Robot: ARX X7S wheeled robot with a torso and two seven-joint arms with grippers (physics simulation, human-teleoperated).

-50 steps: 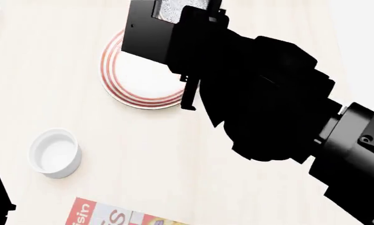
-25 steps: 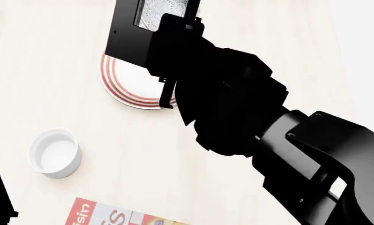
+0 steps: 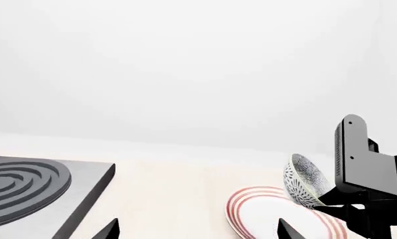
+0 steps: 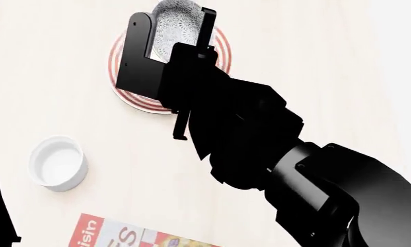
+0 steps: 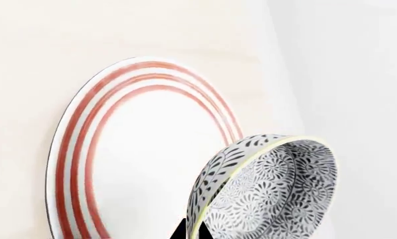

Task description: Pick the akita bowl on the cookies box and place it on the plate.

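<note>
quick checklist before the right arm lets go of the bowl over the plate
1. Right end effector shut on the akita bowl: ok, its fingertips pinch the rim.
2. Bowl over the plate: ok, head view shows it above the ringed plate.
3. Bowl level: not ok, it hangs tilted on its side.
4. Bowl touching the plate: cannot tell; the left wrist view shows it close above the plate's far part.
5. Left end effector clear of the plate: ok, open and held back.
6. White cup clear of the drop spot: ok, well apart.
</note>
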